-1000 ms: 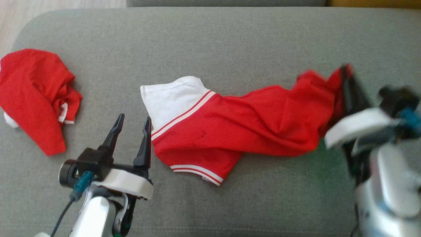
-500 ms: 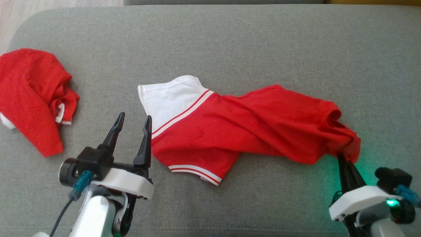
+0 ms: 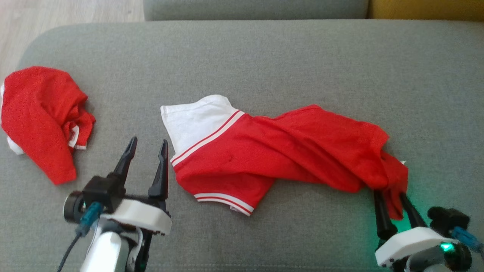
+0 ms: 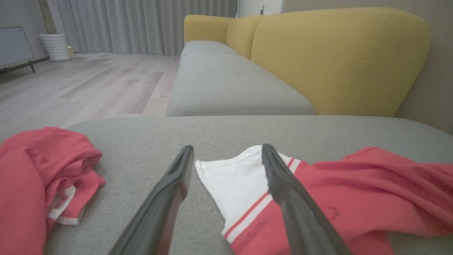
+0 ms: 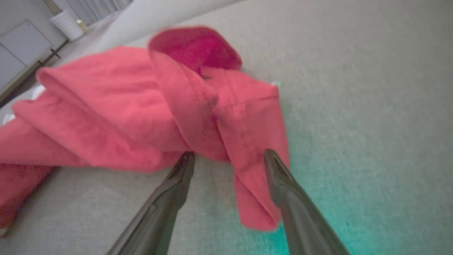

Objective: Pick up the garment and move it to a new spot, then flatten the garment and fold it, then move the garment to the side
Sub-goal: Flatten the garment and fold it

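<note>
**Garment** (image 3: 272, 151): red, with one white end and striped trim. It lies in a twisted band across the grey sofa seat (image 3: 264, 56), spanning the stretch between the two grippers.
- White end (image 4: 233, 180): flat, just ahead of the left gripper's fingertips and a little to their right.
- Red end (image 5: 198, 106): bunched at the tips of the right gripper, with a loose flap draped down between its fingers and against the right-hand one.
- Striped hem (image 3: 225, 200): on the near side, between the grippers.

**Left gripper** (image 3: 148, 141): fingers apart and holding nothing, low over bare seat.

**Right gripper** (image 3: 389, 194): fingers apart. Cloth lies between them, not pinched.

**Second red garment** (image 3: 41, 117): crumpled, well off to the left gripper's left, near the seat's rounded corner.

**Open room**:
- A broad bare field of seat lies ahead of both grippers, beyond the garment.
- A narrower bare strip runs along the near edge between them.

**Bounds**: yellow backrest (image 4: 336, 60) past the seat's far edge at the right, wooden floor past its far-left corner.
</note>
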Controlling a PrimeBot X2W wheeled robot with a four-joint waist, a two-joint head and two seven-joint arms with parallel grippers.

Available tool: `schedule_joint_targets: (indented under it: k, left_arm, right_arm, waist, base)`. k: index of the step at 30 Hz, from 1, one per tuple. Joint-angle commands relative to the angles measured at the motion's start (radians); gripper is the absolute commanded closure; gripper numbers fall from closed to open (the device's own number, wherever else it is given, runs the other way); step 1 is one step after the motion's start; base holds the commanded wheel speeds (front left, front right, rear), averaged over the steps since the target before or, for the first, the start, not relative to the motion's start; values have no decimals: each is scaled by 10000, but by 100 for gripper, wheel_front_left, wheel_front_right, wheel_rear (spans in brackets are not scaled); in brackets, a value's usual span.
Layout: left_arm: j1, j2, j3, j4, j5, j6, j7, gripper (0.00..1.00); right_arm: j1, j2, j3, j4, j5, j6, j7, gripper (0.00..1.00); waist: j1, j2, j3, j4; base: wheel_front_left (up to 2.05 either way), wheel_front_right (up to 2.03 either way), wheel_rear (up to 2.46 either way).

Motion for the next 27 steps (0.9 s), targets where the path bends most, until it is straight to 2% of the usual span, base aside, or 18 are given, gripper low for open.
schedule_joint_targets:
  k: [1,7,11,17,27]
  left_arm:
    - [-138,139,380,-280,-27,62,-122,0]
    - [71,222,443,-375,-3,188,-122,0]
    - [152,252,429,-442,7,255,-120,0]
    - [288,290,261,-503,67,282,-68,0]
    - [410,343,136,-609,60,379,35,0]
  right_arm:
    - [-77,-58,316,-557,2,-9,-204,0]
    - [41,-58,538,-2610,-483,-9,-52,0]
    - [-196,-58,495,-3553,-984,-9,315,0]
    - [-418,-58,449,-4042,-1487,-9,759,0]
    - [-360,-58,446,-4145,-1596,-9,963,0]
  waist:
    - [0,0,-93,-28]
    - [0,0,-399,-93]
    - [0,0,-584,-98]
    - [0,0,-814,-7]
    - [0,0,-878,46]
  base:
    - [0,0,0]
    - [0,0,0]
    - [0,0,0]
    - [0,0,0]
    - [0,0,0]
